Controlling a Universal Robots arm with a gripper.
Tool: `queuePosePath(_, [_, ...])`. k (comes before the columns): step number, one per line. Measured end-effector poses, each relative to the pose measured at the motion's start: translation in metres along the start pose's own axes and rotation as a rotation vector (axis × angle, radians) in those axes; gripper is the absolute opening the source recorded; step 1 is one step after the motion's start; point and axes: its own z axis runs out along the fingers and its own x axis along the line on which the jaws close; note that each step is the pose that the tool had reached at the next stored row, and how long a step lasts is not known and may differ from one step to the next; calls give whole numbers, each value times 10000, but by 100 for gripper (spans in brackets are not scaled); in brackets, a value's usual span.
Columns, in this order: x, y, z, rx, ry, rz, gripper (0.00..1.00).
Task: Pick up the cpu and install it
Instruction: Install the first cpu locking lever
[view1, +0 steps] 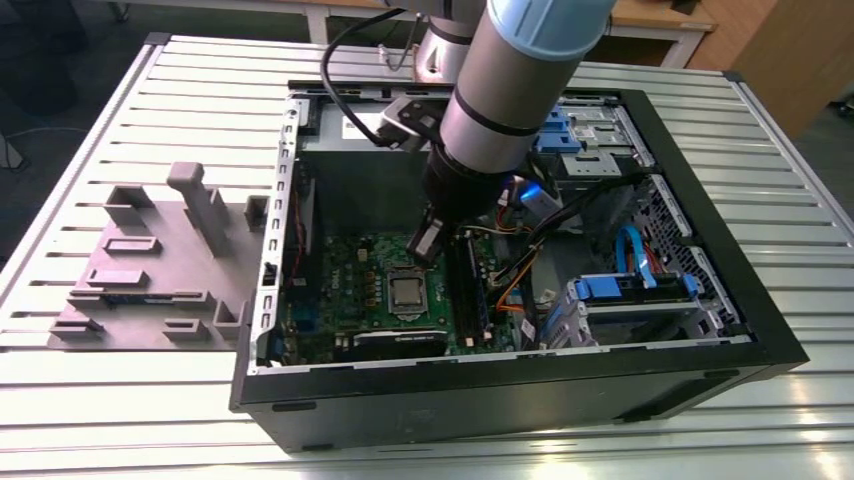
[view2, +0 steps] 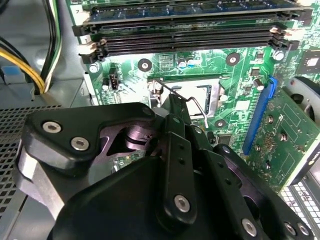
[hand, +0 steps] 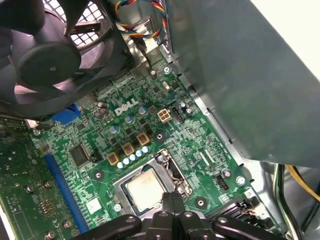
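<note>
Already seated, the square silvery cpu lies beneath the black closed gripper

Cpu in socket, on motherboard.

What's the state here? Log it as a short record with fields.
cpu: lies flat in the motherboard's socket, silvery top up
end effector: fingers together, empty, tip close beside the cpu
motherboard: green, inside the open case
case: lies on its side on the slatted table
grey fixture: on the table, at the exterior view's left of the case
</note>
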Motion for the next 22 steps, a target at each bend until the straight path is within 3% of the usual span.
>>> queuePosePath(7, [-3, -4, 2, 10, 18, 42, 10])
queuePosePath(15, [-37, -64, -2, -6, 21, 88, 10])
queuePosePath(22, [-38, -76, 50, -71, -56, 584, 10])
